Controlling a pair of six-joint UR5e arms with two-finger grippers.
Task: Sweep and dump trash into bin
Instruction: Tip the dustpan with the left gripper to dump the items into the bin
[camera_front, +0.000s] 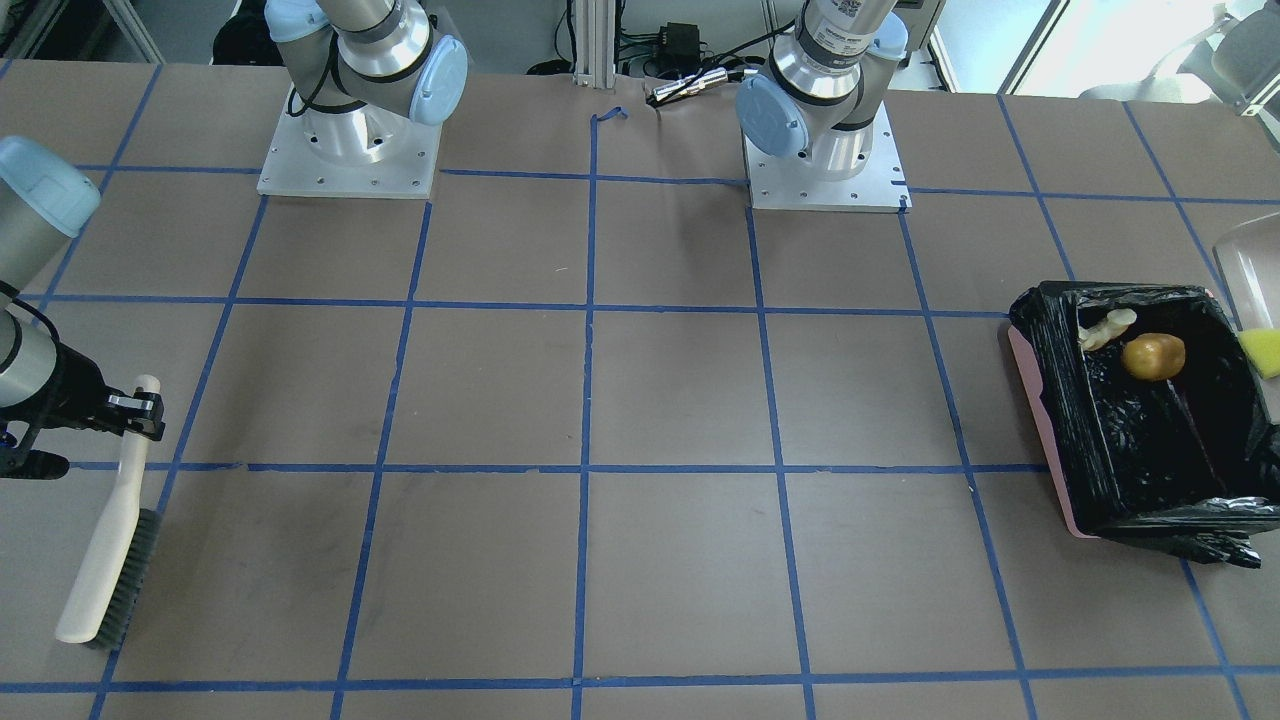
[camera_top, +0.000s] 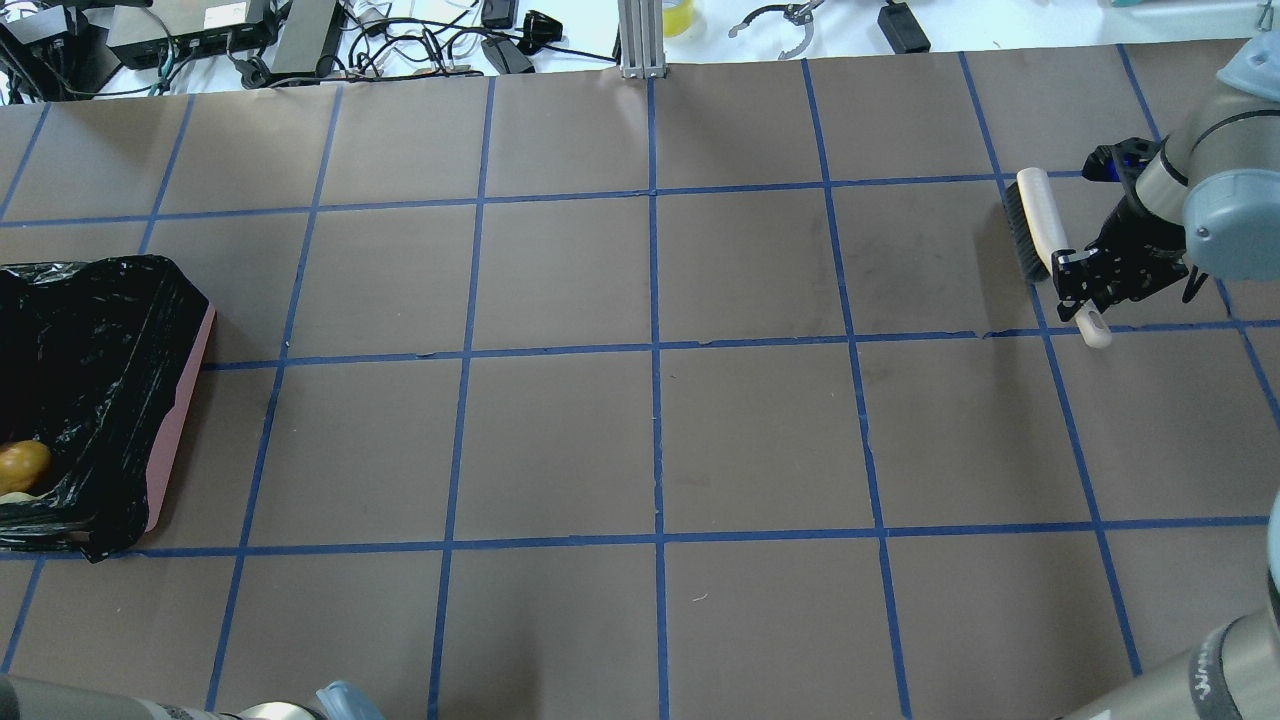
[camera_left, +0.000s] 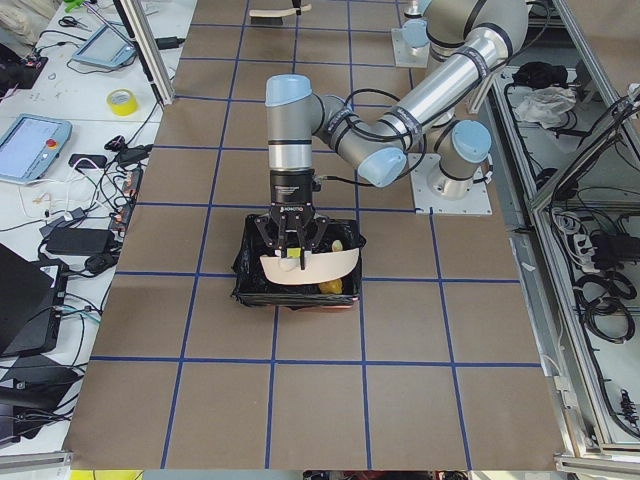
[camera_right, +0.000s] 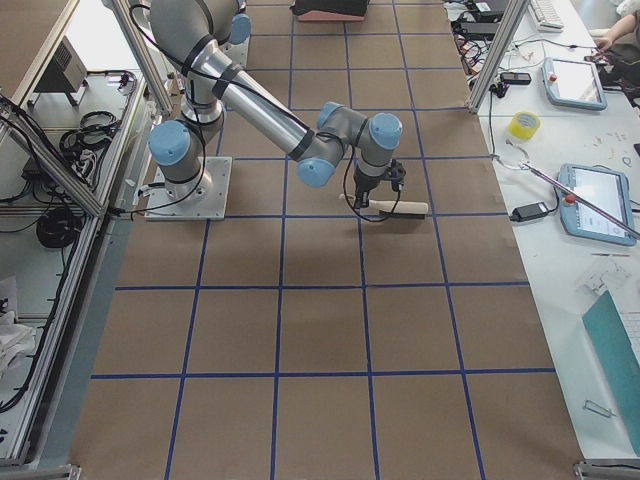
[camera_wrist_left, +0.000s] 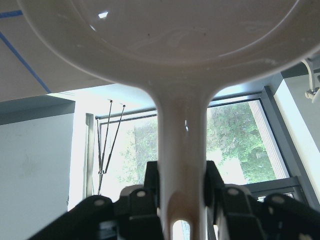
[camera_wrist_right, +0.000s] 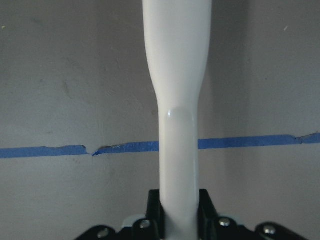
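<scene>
- Trash first: the potato-like lump (camera_front: 1153, 356) lies inside the bin (camera_front: 1060, 420) on the black liner. The pale bread-like piece (camera_front: 1108, 328) is just beside it, against the liner's wall.
- The sponge-like wedge (camera_front: 1262, 352) is the open question. It shows right at the bin's outer rim, under the dustpan (camera_left: 308, 265), and I cannot tell if it is in the bin or on the pan's lip.
- By my read, sweeping is done and the dump is nearly through, with only that wedge to confirm.
- The left gripper (camera_wrist_left: 181, 180) is clamped on the dustpan's handle, with the pan tipped over the bin.
- The right gripper (camera_front: 140, 408) grips the brush (camera_front: 108, 560) by its handle at the far end of the surface (camera_front: 680, 400), well apart from the bin.
- One possible snag is the crinkled bag rim, which could catch the wedge.
- Cables and tablets sit on the side benches, well apart from the work.
</scene>
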